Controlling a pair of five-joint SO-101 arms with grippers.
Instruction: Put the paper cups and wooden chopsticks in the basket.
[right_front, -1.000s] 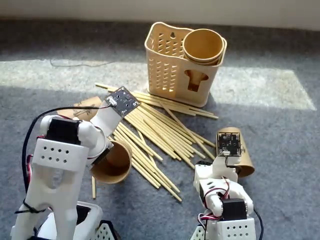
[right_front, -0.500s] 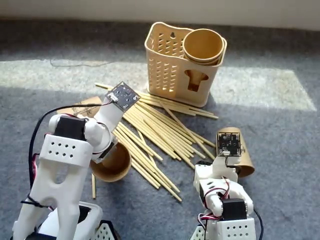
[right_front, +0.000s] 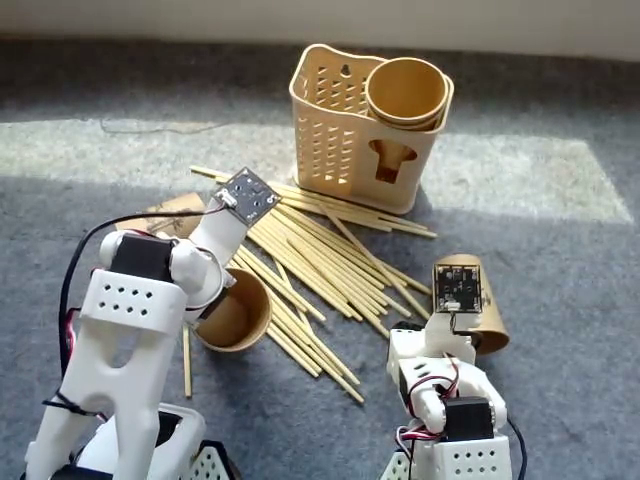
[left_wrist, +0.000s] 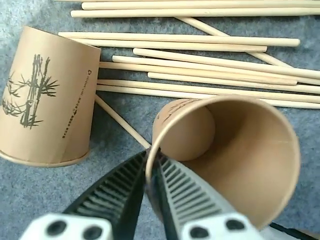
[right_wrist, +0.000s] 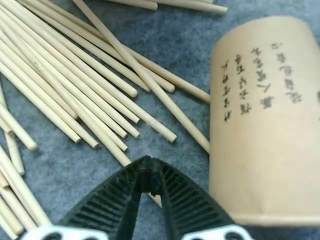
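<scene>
My left gripper (left_wrist: 149, 172) is shut on the rim of a brown paper cup (left_wrist: 225, 155), one finger inside and one outside. From above, that cup (right_front: 233, 310) sits tilted at the near left edge of the scattered wooden chopsticks (right_front: 320, 260). A second cup (left_wrist: 47, 97), printed with bamboo, lies on its side beside it. My right gripper (right_wrist: 147, 177) is shut on nothing, low over the carpet. It sits between the chopsticks (right_wrist: 75, 85) and a third cup (right_wrist: 265, 125) lying on its side. The cream basket (right_front: 330, 130) stands at the back, holding nested cups (right_front: 405, 92).
Everything rests on grey carpet. The chopstick pile stretches from the basket's foot towards both arms. A single chopstick (right_front: 186, 360) lies by the left arm's base. A thin cable (right_front: 150, 126) trails on the carpet at the back left.
The left arm has come down, closed its gripper on the cup's rim and shifted the cup a little to the right, towards the chopsticks. The right arm has not moved.
</scene>
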